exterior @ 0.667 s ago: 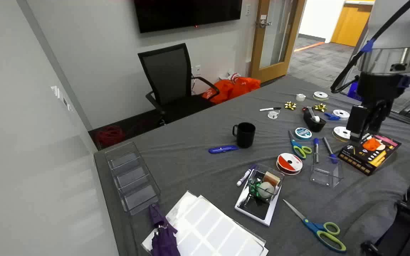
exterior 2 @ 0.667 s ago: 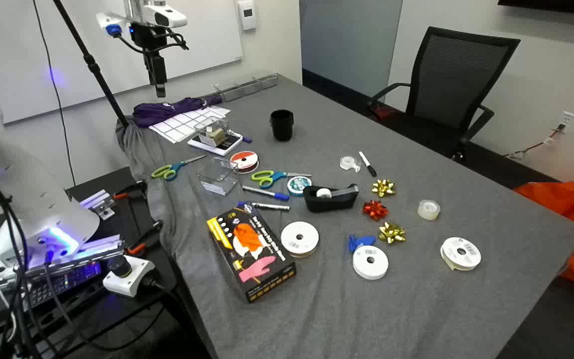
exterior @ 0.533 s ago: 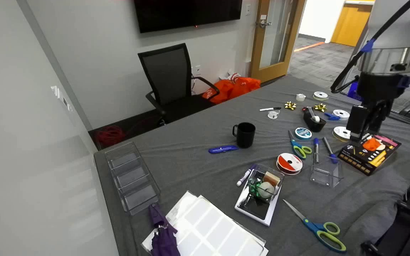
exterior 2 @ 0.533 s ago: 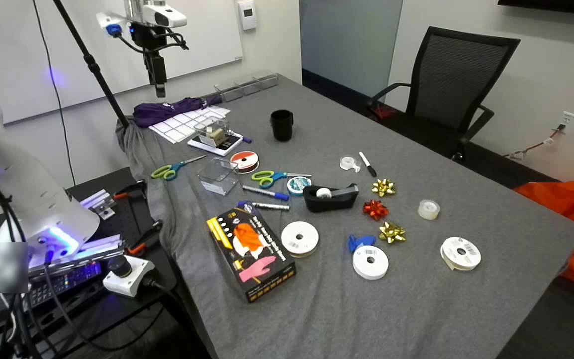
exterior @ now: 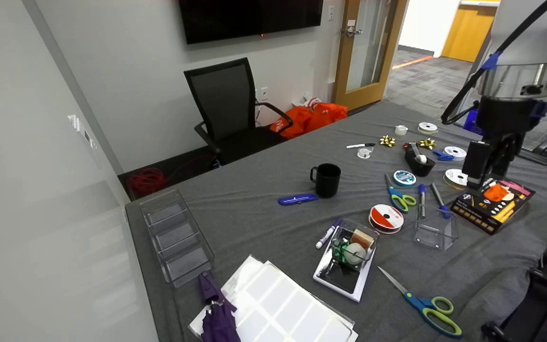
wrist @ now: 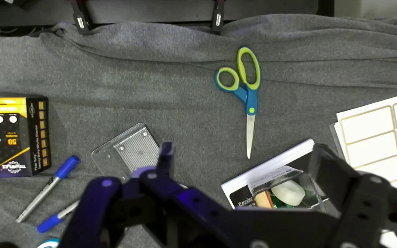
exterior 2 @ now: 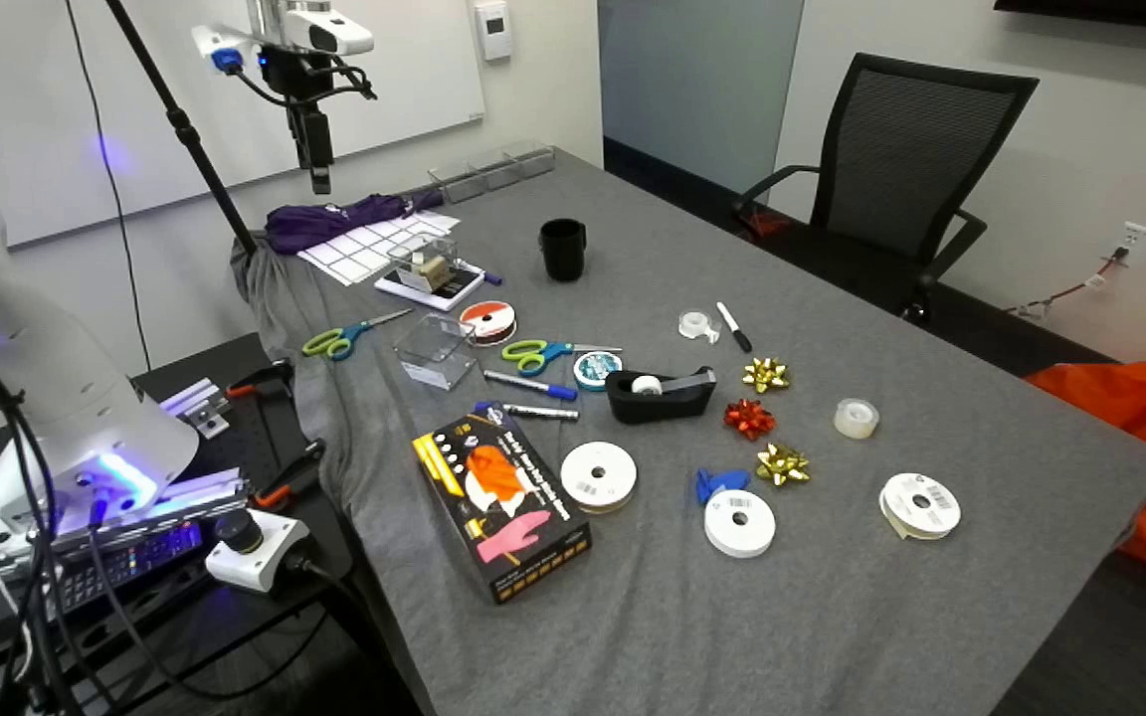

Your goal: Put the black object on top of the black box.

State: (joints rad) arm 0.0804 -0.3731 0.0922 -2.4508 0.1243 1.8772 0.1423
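Observation:
The black object looks like a small black tape dispenser (exterior: 416, 165) (exterior 2: 663, 403) standing on the grey cloth beyond the box, with a white tape roll in it. The black box (exterior: 494, 205) (exterior 2: 501, 507) lies flat, with orange, yellow and pink pictures on its face. Part of the box shows at the left of the wrist view (wrist: 37, 137). My gripper (exterior: 487, 176) (exterior 2: 320, 181) is high above the table, apart from both. In the wrist view its fingers (wrist: 244, 151) are wide apart with nothing held, above a white-edged card (wrist: 271, 162).
A black mug (exterior: 327, 180) (exterior 2: 563, 251) stands mid-table. Scissors (wrist: 250, 100), markers (exterior 2: 531, 385), ribbon spools (exterior 2: 599, 475) and a clear tray (exterior: 437, 230) lie around the box and dispenser. A second clear tray (wrist: 308, 187) with small items sits on the card.

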